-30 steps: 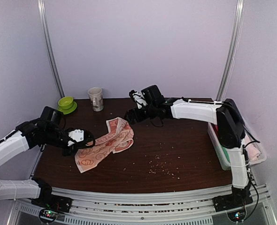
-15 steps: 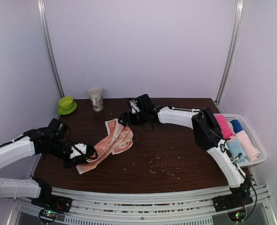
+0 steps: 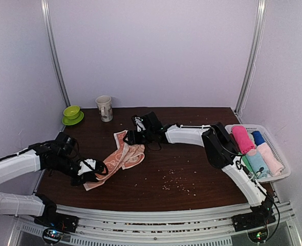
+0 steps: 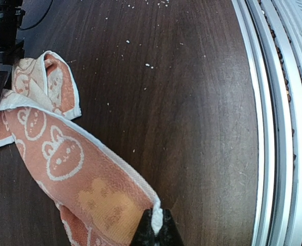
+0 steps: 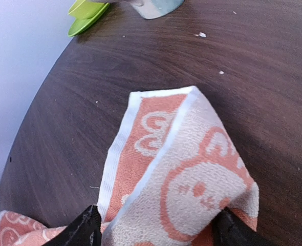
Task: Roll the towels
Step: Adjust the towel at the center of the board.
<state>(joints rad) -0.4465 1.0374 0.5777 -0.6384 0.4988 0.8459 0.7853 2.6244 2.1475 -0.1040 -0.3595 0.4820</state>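
**Risk: hem slip, double-layer grab.**
Orange bunny-print towel (image 3: 121,156) lies bunched on the table (image 3: 202,174), left of centre. Left gripper (image 3: 92,169) pinches only its near hem, so tension can free it. Right gripper (image 3: 132,136), fingers apart, straddles the folded far corner and is liable to catch both layers.

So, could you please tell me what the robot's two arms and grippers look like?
Both the left arm and right arm have smooth white link shells joined by chunky black housings. Thin black cables run along the right arm's lower link. The left gripper and right gripper are black, with narrow black fingers and a white part behind them.
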